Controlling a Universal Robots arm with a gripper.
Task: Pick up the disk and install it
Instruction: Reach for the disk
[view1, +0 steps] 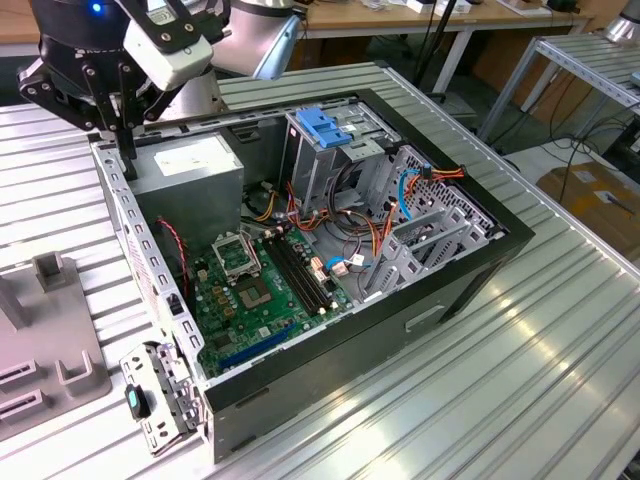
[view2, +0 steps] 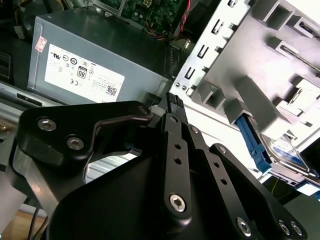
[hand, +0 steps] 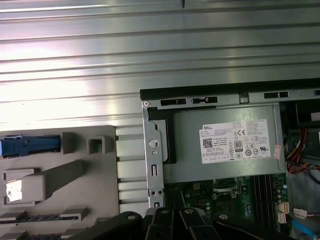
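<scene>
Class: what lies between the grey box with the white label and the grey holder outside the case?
In the first wrist view, the case's metal wall stands beside the box, then a strip of ribbed table reaches the holder.

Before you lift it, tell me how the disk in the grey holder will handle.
The disk looks like a metal slab, so it is probably stiff and heavy for its size. Its blue rail is plastic-looking, perhaps less slippery to grip. It seems seated in the grey holder, so it may bind if pulled askew.
</scene>
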